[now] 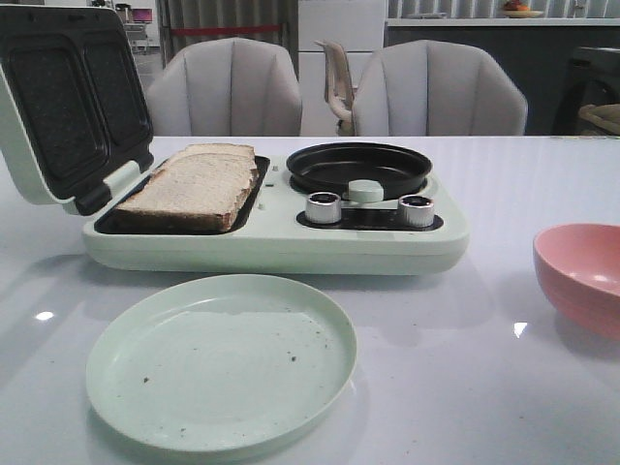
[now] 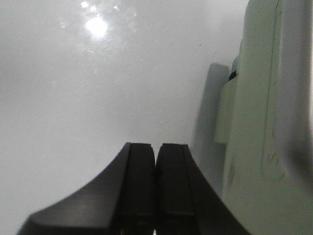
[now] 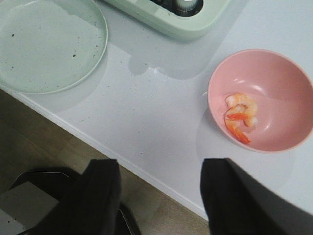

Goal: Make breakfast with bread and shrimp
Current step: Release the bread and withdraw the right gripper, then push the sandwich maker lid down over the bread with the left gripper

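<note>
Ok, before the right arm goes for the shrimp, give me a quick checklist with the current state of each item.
1. Shrimp in the pink bowl: ok.
2. Right claw open wide enough: ok.
3. Right claw over the bowl: not ok, it sits over the table edge, off to the side of the bowl.
4. Round black pan empty: ok.
5. Bread on the open sandwich plate: ok.
6. Left claw shut, out of the way beside the breakfast maker: ok.
</note>
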Controlling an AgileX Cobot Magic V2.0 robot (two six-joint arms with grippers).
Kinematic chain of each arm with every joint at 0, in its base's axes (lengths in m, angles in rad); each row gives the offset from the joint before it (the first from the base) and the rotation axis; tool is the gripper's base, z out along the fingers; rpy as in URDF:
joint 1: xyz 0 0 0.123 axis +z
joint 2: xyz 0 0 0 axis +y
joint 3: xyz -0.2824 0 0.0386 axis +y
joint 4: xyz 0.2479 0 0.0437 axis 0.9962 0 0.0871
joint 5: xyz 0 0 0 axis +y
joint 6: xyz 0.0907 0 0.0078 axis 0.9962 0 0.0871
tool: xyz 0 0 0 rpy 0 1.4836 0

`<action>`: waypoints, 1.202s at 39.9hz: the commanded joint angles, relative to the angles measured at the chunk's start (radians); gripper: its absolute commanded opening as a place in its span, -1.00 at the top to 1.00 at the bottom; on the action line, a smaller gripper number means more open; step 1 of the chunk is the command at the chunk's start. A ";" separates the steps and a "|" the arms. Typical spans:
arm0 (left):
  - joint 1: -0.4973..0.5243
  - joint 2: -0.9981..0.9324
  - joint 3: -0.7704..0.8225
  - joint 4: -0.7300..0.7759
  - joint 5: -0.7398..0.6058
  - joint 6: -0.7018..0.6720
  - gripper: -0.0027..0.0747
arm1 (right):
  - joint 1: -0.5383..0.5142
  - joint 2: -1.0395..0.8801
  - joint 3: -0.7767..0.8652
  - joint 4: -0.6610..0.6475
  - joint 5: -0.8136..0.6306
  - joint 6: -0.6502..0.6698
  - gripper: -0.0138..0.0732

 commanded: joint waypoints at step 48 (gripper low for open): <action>-0.403 -0.380 0.437 -0.451 -0.158 0.529 0.68 | -0.002 -0.005 -0.027 -0.001 -0.060 0.001 -0.42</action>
